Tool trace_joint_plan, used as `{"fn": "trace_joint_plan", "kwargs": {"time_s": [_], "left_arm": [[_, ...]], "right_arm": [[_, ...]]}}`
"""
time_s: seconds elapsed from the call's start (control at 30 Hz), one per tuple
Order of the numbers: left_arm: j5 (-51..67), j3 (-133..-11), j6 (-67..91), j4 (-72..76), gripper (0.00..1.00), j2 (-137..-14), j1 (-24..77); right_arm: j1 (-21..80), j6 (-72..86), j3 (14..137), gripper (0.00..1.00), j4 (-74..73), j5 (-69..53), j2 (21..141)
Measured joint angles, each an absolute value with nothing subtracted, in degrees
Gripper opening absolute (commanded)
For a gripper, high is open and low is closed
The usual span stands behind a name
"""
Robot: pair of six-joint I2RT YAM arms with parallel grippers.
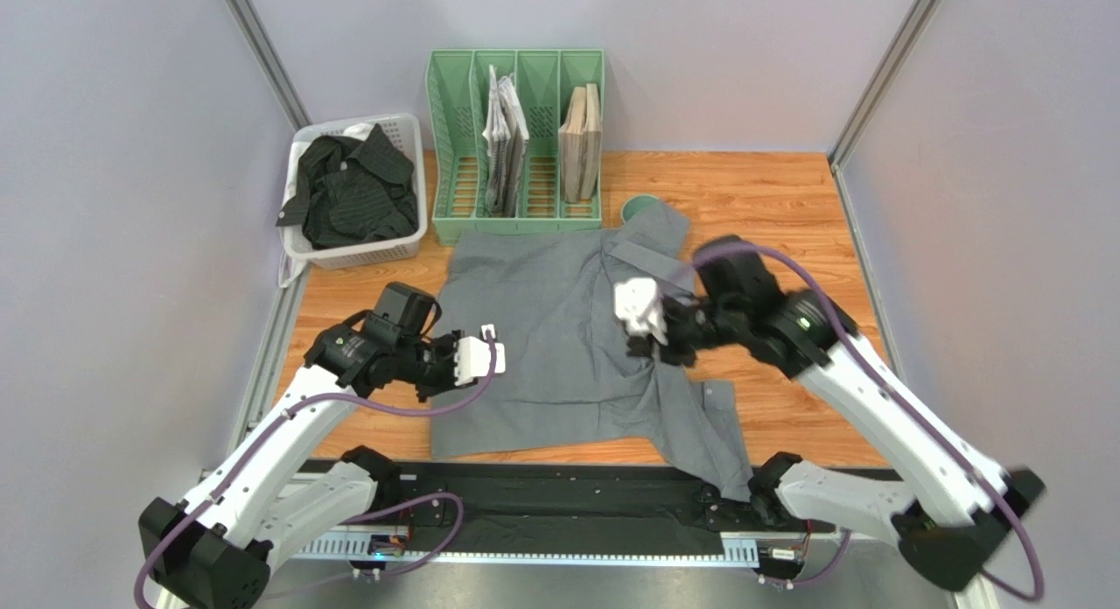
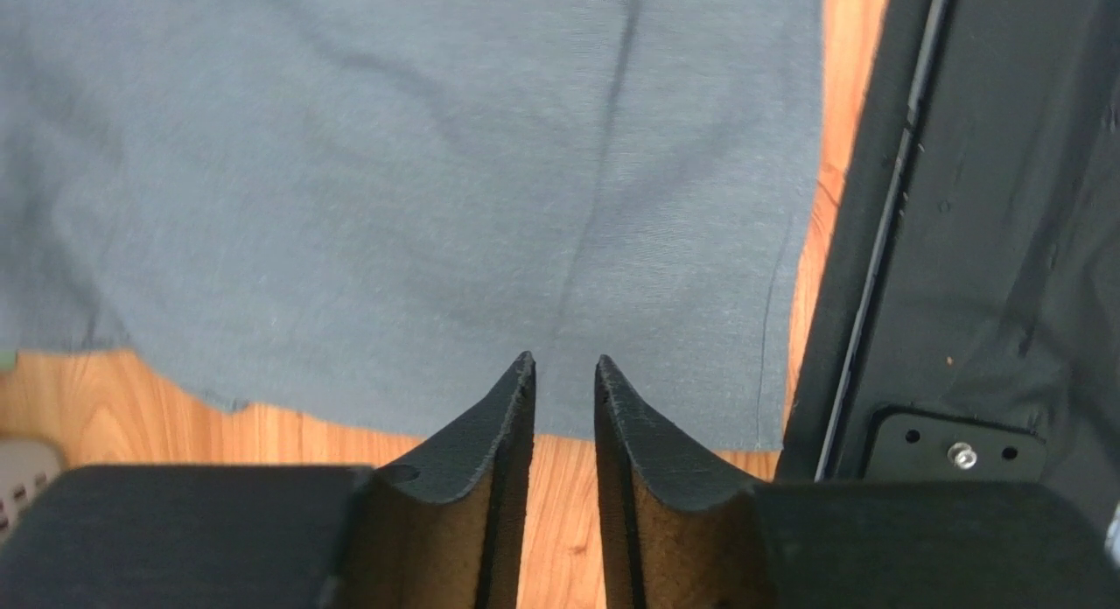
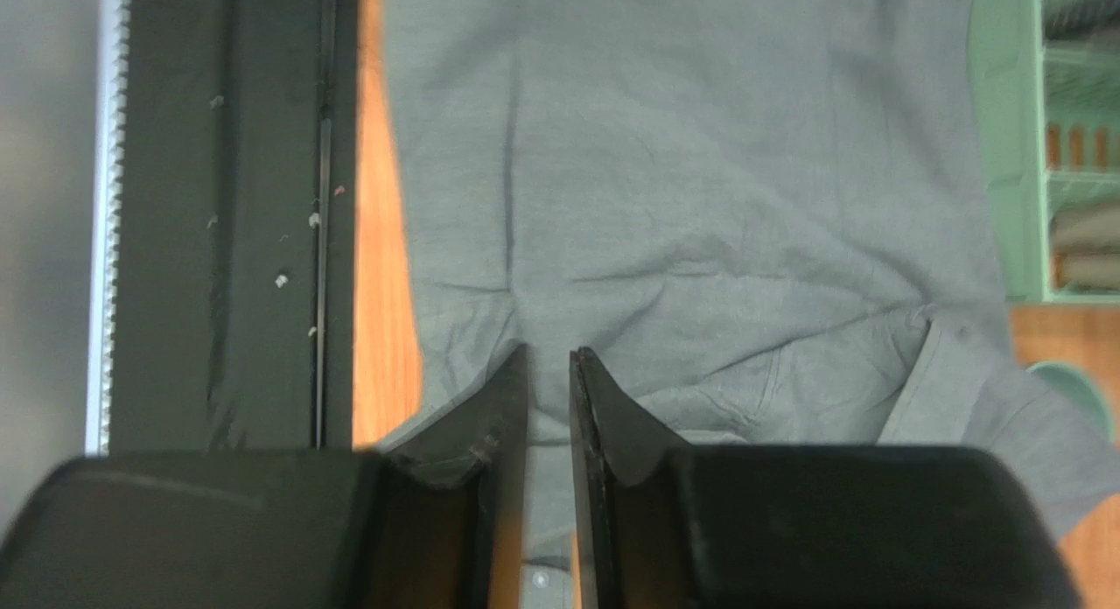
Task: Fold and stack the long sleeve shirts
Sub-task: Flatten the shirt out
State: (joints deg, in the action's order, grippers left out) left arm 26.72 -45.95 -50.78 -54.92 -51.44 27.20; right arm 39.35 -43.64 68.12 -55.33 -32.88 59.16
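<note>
Your left hand point(image 2: 565, 366) has its two dark fingers drawn nearly together with only a thin slit between them and nothing caught in it. Its tips sit over the left edge of the plain mid-grey long sleeve shirt point(image 1: 552, 334); they do not touch the cloth. Your right hand point(image 3: 548, 357) is likewise almost closed and empty, poised over the right part of the same shirt, near its shoulder.

That grey shirt lies spread on the wooden counter point(image 1: 776, 202), with one sleeve trailing towards the near right and onto the black strip point(image 1: 579, 484) at the counter's near edge. The black shirt with faint thin stripes point(image 1: 349, 189) lies bunched in the white slotted plastic basket point(image 1: 395, 251) at the far left. The green slotted file rack point(image 1: 454, 137) stands just beyond the grey shirt.
</note>
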Motion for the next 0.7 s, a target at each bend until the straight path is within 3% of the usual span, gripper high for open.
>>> {"fn": "trace_joint_plan", "kwargs": {"time_s": [0.03,0.1,0.2,0.3,0.53,0.6,0.7], "left_arm": [[26.5,-46.5,-50.0,-55.0,0.37,-51.4,26.5],[26.2,-47.7,-48.2,-54.6,0.42,-51.5,25.0],[27.0,-49.9,-45.1,-53.7,0.43,-53.6,20.6],[28.8,-53.5,-43.0,-52.6,0.54,-59.6,14.8],[28.6,-57.6,-40.5,-47.1,0.54,-76.8,11.1],[27.7,-57.9,-40.5,-46.5,0.54,-79.9,11.1],[26.6,-59.0,-40.4,-45.6,0.49,-83.9,11.1]], "right_arm": [[39.5,-41.6,69.6,0.55,-54.5,-31.2,62.5],[36.4,-37.8,73.5,0.57,-51.3,-27.9,71.3],[29.8,-34.7,77.0,0.55,-48.4,-23.8,80.0],[24.9,-32.7,84.2,0.52,-47.0,-20.5,89.7],[21.2,-31.1,92.3,0.48,-45.4,-17.0,104.9],[20.4,-31.1,92.4,0.44,-45.6,-16.6,107.1],[19.1,-31.2,92.4,0.23,-46.5,-16.6,108.9]]}}
